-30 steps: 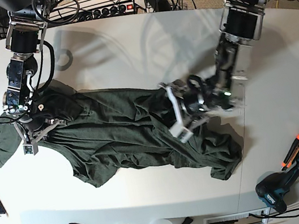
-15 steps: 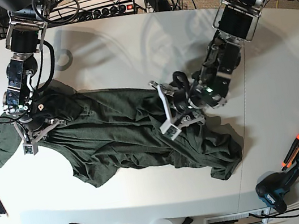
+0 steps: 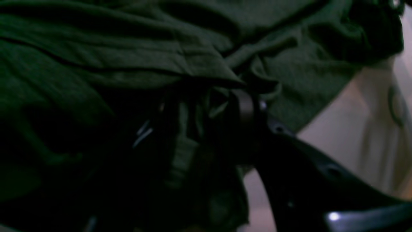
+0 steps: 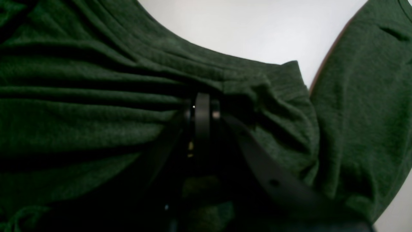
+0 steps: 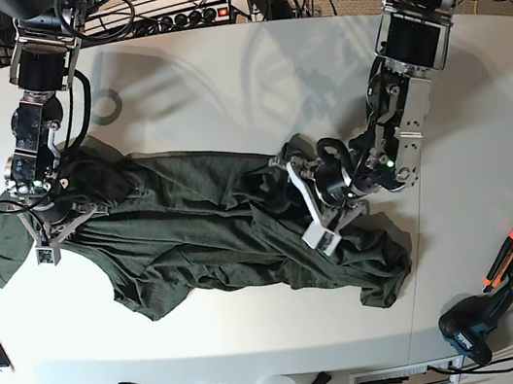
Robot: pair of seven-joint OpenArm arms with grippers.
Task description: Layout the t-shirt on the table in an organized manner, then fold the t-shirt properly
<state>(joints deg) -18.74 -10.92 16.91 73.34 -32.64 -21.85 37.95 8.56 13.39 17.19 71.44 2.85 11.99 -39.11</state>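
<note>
Pinching bunched t-shirt (image 5: pixel 223 227): left gripper (image 5: pixel 322 203) part open and right gripper (image 5: pixel 46 227) closed on fabric; uneven pulling risks twisting it.

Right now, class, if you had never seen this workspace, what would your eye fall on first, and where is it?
The crumpled dark olive-green t-shirt sprawled across the middle of the white table dominates the base view. The right gripper pinches fabric near its left end, and the left gripper is part open at bunched cloth toward its right end. A bright orange-handled tool lies near the table's right edge.
</note>
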